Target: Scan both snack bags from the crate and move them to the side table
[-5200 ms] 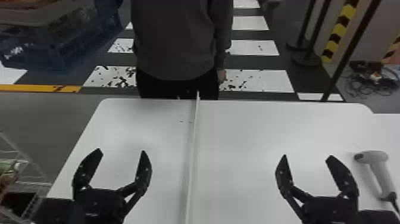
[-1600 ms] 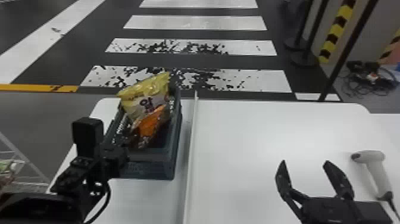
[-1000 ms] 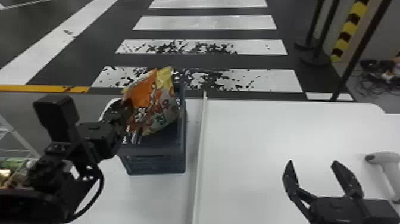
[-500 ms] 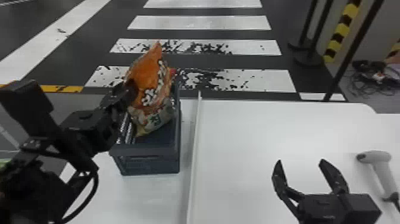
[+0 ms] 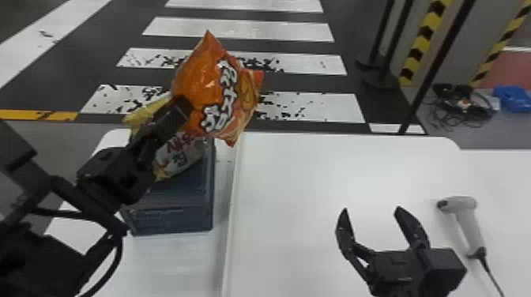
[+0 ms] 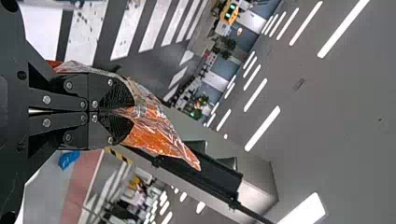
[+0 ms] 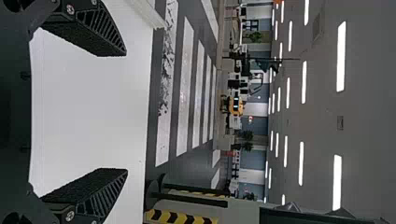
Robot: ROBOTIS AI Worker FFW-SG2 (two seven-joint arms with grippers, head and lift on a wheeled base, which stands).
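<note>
Left gripper (image 5: 182,106), pinching the orange bag (image 5: 215,85) tight, has just pulled it up to one o'clock of the crate (image 5: 174,219); now it can likely get scanned; the yellow bag (image 5: 179,158) stays inside.

The puffed orange snack bag (image 5: 209,83) is held up tilted. The yellow snack bag (image 5: 181,158), partly hidden, slants in the blue crate (image 5: 174,221) near the table's (image 5: 316,177) far left corner. The grey scanner (image 5: 468,225) lies nearer than the far right corner.
</note>
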